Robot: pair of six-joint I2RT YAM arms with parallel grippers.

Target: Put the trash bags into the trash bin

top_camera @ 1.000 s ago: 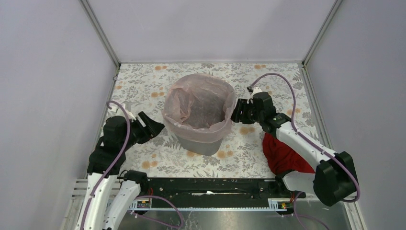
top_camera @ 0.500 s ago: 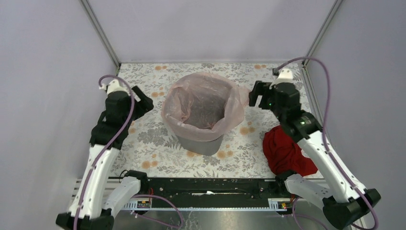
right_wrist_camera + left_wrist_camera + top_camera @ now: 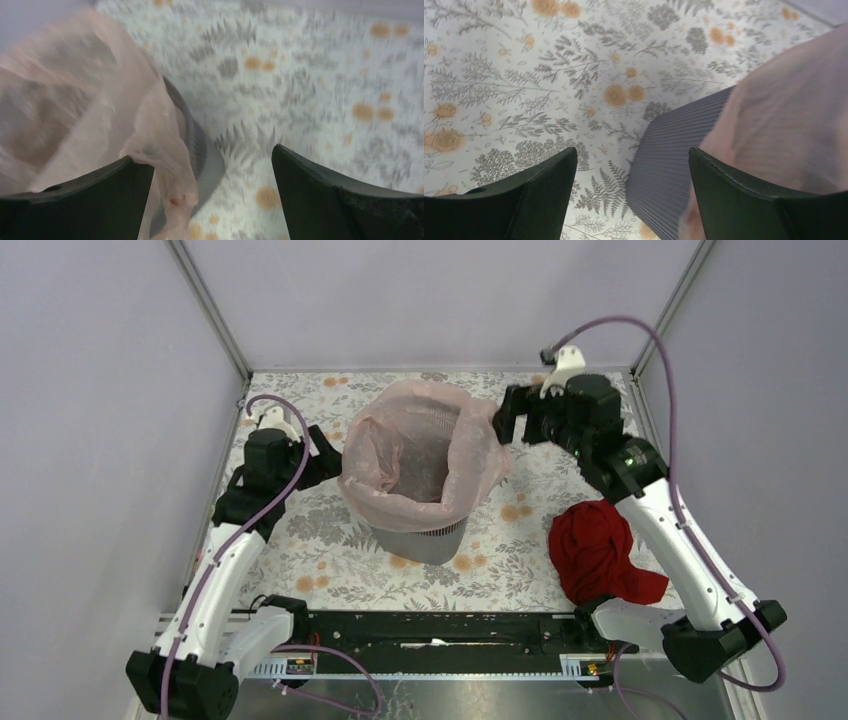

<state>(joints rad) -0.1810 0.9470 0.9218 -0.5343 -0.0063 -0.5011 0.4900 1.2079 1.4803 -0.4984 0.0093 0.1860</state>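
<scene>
The dark grey mesh trash bin (image 3: 430, 540) stands mid-table. The pale-pink trash bag (image 3: 400, 502) lines it, with its edge folded out over the rim and bulging at the back right. My left gripper (image 3: 326, 454) hovers open beside the bin's left side. In its wrist view the bin wall (image 3: 669, 165) and bag (image 3: 784, 110) lie by the right finger, nothing gripped. My right gripper (image 3: 505, 420) is open at the bin's back-right rim. A loose fold of bag (image 3: 167, 170) hangs against its left finger (image 3: 75, 200), over the bin (image 3: 202, 150).
A dark red cloth (image 3: 600, 552) lies crumpled on the flowered tabletop (image 3: 320, 550) at the right, under the right arm. Grey walls close in the left, back and right sides. A black rail (image 3: 440, 632) runs along the near edge.
Both arms swung toward the back of the table, the right one also rising, their jaws spreading wider. The bag's right side has puffed up and out toward the right gripper.
</scene>
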